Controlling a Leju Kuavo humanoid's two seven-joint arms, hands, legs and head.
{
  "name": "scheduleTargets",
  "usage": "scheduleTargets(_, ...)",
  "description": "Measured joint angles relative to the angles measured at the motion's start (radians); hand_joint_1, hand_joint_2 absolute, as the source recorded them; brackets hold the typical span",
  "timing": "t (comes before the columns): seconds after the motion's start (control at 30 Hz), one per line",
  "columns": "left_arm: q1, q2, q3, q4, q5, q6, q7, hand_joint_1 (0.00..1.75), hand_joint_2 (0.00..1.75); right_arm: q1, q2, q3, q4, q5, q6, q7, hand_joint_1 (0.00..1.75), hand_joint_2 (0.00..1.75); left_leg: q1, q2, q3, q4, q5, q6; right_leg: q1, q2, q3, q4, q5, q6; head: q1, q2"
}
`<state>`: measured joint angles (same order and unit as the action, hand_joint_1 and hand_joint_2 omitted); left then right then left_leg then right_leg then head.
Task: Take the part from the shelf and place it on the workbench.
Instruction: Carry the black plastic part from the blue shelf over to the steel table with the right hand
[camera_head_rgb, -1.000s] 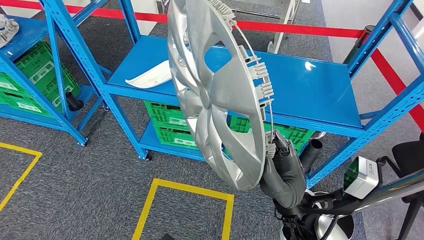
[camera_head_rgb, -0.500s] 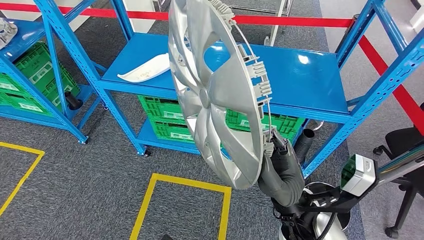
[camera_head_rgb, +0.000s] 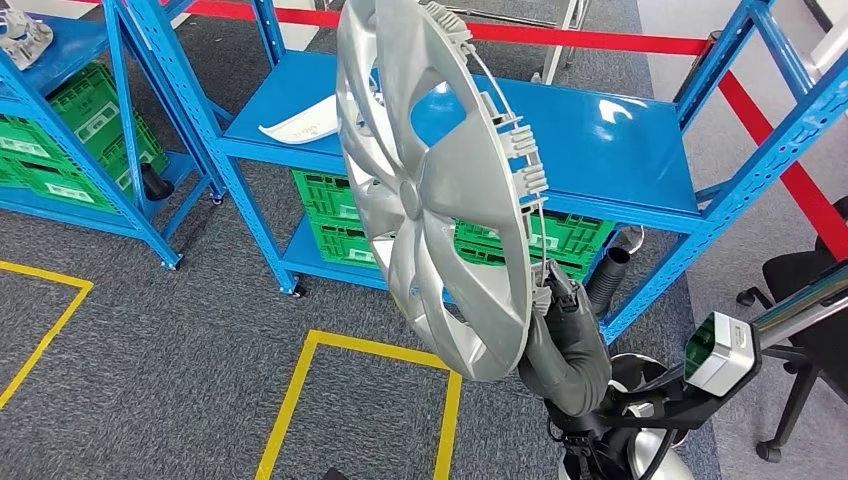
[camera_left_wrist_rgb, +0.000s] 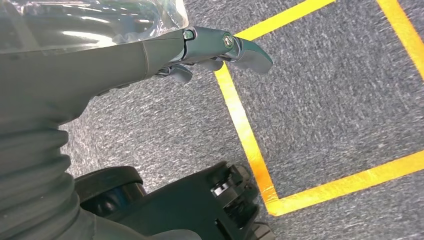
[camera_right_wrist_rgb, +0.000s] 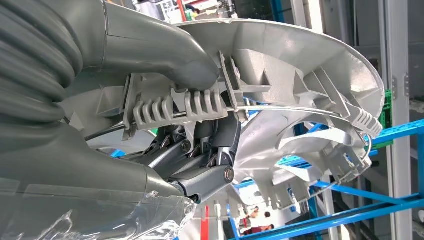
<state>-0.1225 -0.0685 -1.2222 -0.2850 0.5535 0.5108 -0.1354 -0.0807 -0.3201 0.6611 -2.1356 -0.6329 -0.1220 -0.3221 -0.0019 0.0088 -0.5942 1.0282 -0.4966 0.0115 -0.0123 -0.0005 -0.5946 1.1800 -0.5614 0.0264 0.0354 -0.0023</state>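
Right hand (camera_head_rgb: 556, 300) half-hidden behind hubcap (camera_head_rgb: 430, 190)

Right hand (camera_head_rgb: 556, 300) raised, fingers clamped shut on a rim; left hand (camera_left_wrist_rgb: 210, 50) hangs empty, fingers apart.

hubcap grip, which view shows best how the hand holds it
The right wrist view: the right hand grips the hubcap at its rim, thumb over the clips, fingers inside. The head view shows the whole hubcap held upright, with the grip small. The left wrist view shows carpet.
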Motion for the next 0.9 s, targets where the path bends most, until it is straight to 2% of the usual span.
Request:
scheduleTargets(0.07,-0.001,0.0,0.0,0.0,0.0,0.0,0.0,0.0,1.75,0.0,0.0,-0.001,0.0,0.0,-0.001,0.0,1.75,1.75,-0.002,0.0,-0.017,0.013,0.006,-0.009,0.002,0.002,0.064,-0.111,0.011,-0.008,0.0,0.0)
scheduleTargets(0.1,-0.001,0.0,0.0,0.0,0.0,0.0,0.0,0.0,1.75,0.0,0.0,-0.001,0.0,0.0,-0.001,0.0,1.75,1.75,-0.003,0.0,-0.023,0.016,0.011,-0.015,0.004,0.004,0.071,-0.131,0.006,-0.014,0.0,0.0)
scheduleTargets(0.17,0.0,0.0,0.0,0.0,0.0,0.0,0.0,0.0,1.75,0.001,0.0,-0.001,0.0,-0.001,-0.001,0.0,1.75,1.75,-0.002,-0.001,-0.03,0.016,0.022,-0.028,0.005,0.006,0.063,-0.139,0.015,-0.029,-0.001,0.0)
scheduleTargets(0.2,0.001,-0.001,0.0,0.0,0.0,0.0,0.0,0.0,1.75,0.001,0.0,-0.001,0.0,-0.002,-0.001,0.0,1.75,1.75,-0.002,-0.002,-0.034,0.019,0.017,-0.034,0.004,0.005,0.059,-0.141,0.021,-0.037,-0.001,0.0)
scheduleTargets(0.23,0.001,-0.001,0.0,0.0,0.0,0.0,0.0,0.0,1.75,0.0,0.0,-0.001,0.0,-0.002,-0.001,0.0,1.75,1.75,-0.001,-0.003,-0.04,0.034,-0.003,-0.039,0.001,0.004,0.054,-0.144,0.029,-0.046,-0.003,0.0)
scheduleTargets(0.27,0.002,-0.001,0.0,0.0,0.0,0.0,0.0,0.0,1.75,0.0,0.0,-0.001,0.0,-0.003,-0.001,0.0,1.75,1.75,0.0,-0.004,-0.05,0.067,-0.036,-0.045,-0.001,0.002,0.048,-0.146,0.036,-0.053,-0.006,0.0)
scheduleTargets(0.33,0.002,0.0,0.0,0.0,0.0,0.0,0.0,0.0,1.75,0.0,0.0,-0.001,0.0,-0.003,-0.002,0.0,1.75,1.75,0.004,-0.005,-0.079,0.179,-0.119,-0.054,0.0,0.0,0.033,-0.145,0.048,-0.061,-0.011,0.0)
scheduleTargets(0.37,0.002,0.0,0.0,0.0,0.0,0.0,0.0,0.0,1.75,0.001,0.0,-0.001,0.0,-0.003,-0.002,0.0,1.75,1.75,0.005,-0.005,-0.089,0.232,-0.146,-0.057,0.001,-0.002,0.025,-0.144,0.053,-0.062,-0.011,0.0)
scheduleTargets(0.4,0.002,0.0,0.0,0.0,0.0,0.0,0.0,0.0,1.75,0.001,0.0,-0.001,0.0,-0.003,-0.002,0.0,1.75,1.75,0.005,-0.005,-0.087,0.263,-0.153,-0.058,0.001,-0.002,0.017,-0.142,0.058,-0.062,-0.011,0.0)
scheduleTargets(0.43,0.002,0.0,0.0,0.0,0.0,0.0,0.0,0.0,1.75,0.001,0.0,-0.001,0.0,-0.003,-0.002,0.0,1.75,1.75,0.005,-0.005,-0.071,0.26,-0.141,-0.058,0.002,-0.003,0.008,-0.14,0.064,-0.062,-0.011,0.0)
scheduleTargets(0.47,0.002,0.0,0.0,0.0,0.0,0.0,0.0,0.0,1.75,0.001,0.0,-0.001,0.0,-0.003,-0.002,0.0,1.75,1.75,0.005,-0.005,-0.038,0.222,-0.115,-0.056,0.002,-0.002,0.001,-0.138,0.068,-0.061,-0.012,0.0)
scheduleTargets(0.5,0.001,0.0,0.0,0.0,0.0,0.0,0.0,0.0,1.75,0.001,0.0,-0.001,0.0,-0.003,-0.003,0.0,1.75,1.75,0.005,-0.006,0.006,0.16,-0.085,-0.052,0.002,-0.002,-0.005,-0.135,0.072,-0.059,-0.012,0.0)
scheduleTargets(0.53,0.0,0.0,0.0,0.0,0.0,0.0,0.0,0.0,1.75,0.001,0.0,-0.001,0.0,-0.003,-0.003,0.0,1.75,1.75,0.004,-0.007,0.049,0.092,-0.068,-0.047,0.003,-0.001,-0.01,-0.134,0.075,-0.056,-0.012,0.0)
scheduleTargets(0.57,-0.001,0.0,0.0,0.0,0.0,0.0,0.0,0.0,1.75,0.001,0.0,-0.001,0.0,-0.003,-0.003,0.0,1.75,1.75,0.002,-0.009,0.082,0.035,-0.059,-0.042,0.003,-0.001,-0.014,-0.133,0.08,-0.051,-0.011,0.0)
scheduleTargets(0.6,-0.001,0.0,0.0,0.0,0.0,0.001,0.0,0.0,1.75,0.0,0.001,-0.001,0.0,-0.003,-0.003,0.0,1.75,1.75,-0.001,-0.01,0.101,-0.001,-0.058,-0.036,0.003,-0.002,-0.017,-0.133,0.086,-0.045,-0.011,0.0)
scheduleTargets(0.7,0.0,0.0,0.0,0.0,0.0,0.001,0.0,0.0,1.75,-0.001,0.001,-0.002,0.0,-0.003,-0.003,0.001,1.75,1.75,-0.004,-0.01,0.1,-0.029,-0.052,-0.021,0.001,-0.002,-0.026,-0.136,0.102,-0.024,-0.011,0.0)
scheduleTargets(0.73,-0.001,0.0,0.0,-0.001,0.0,0.001,0.0,0.0,1.75,0.0,0.001,-0.002,0.0,-0.003,-0.003,0.001,1.75,1.75,-0.001,-0.008,0.096,-0.034,-0.046,-0.015,0.002,-0.002,-0.031,-0.131,0.093,-0.018,-0.01,0.0)
scheduleTargets(0.77,-0.001,0.0,0.0,-0.001,0.0,0.001,0.0,0.0,1.75,0.0,0.0,-0.002,0.0,-0.003,-0.003,0.001,1.75,1.75,0.002,-0.006,0.09,-0.039,-0.038,-0.008,0.002,-0.001,-0.04,-0.111,0.071,-0.014,-0.008,0.0)
scheduleTargets(0.8,-0.002,-0.001,0.0,-0.001,0.001,0.001,0.0,0.0,1.75,0.0,0.0,-0.002,0.0,-0.003,-0.003,0.001,1.75,1.75,0.004,-0.004,0.082,-0.04,-0.031,-0.002,0.002,-0.001,-0.054,-0.07,0.033,-0.01,-0.005,0.0)
scheduleTargets(0.87,-0.002,-0.002,0.0,-0.001,0.001,0.001,0.0,0.0,1.75,-0.001,0.0,-0.003,0.0,-0.003,-0.003,0.002,1.75,1.75,0.002,-0.002,0.061,-0.034,-0.02,0.004,0.001,0.0,-0.089,0.05,-0.047,-0.006,0.0,0.0)
scheduleTargets(0.9,-0.002,-0.002,0.0,-0.001,0.002,0.001,0.0,0.0,1.75,0.0,0.0,-0.003,0.0,-0.003,-0.003,0.002,1.75,1.75,0.001,-0.002,0.049,-0.029,-0.015,0.004,0.0,0.0,-0.099,0.102,-0.067,-0.004,0.001,0.0)
